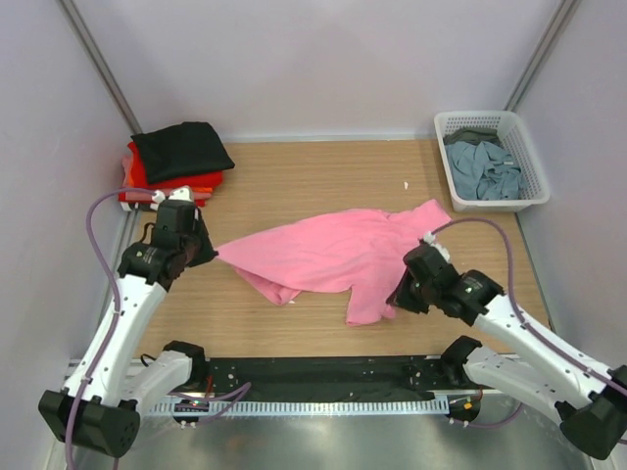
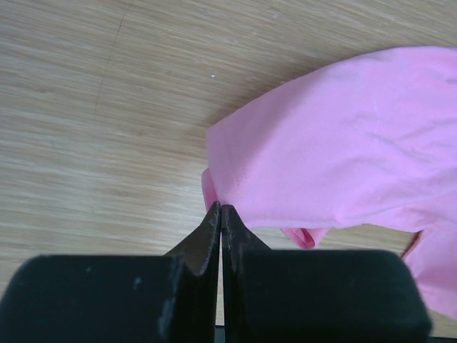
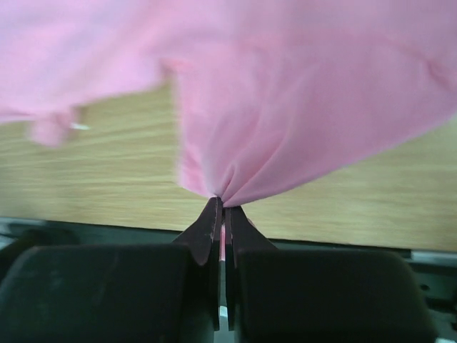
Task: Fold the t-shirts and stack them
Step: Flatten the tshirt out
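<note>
The bright pink t-shirt (image 1: 333,253) hangs stretched between both grippers over the middle of the table. My left gripper (image 1: 209,250) is shut on its left corner; the left wrist view shows the pink cloth (image 2: 335,150) pinched at the fingertips (image 2: 221,209). My right gripper (image 1: 400,296) is shut on a bunched edge of the shirt (image 3: 300,93) at its right front, with folds fanning from the tips (image 3: 222,204). A folded stack with a black shirt (image 1: 181,149) over red (image 1: 137,168) and orange (image 1: 191,189) ones lies at the back left.
A white lattice basket (image 1: 524,157) at the back right holds a grey-blue shirt (image 1: 485,168) and a dark olive one (image 1: 472,135). White walls close in the table on three sides. A black rail (image 1: 323,372) runs along the near edge.
</note>
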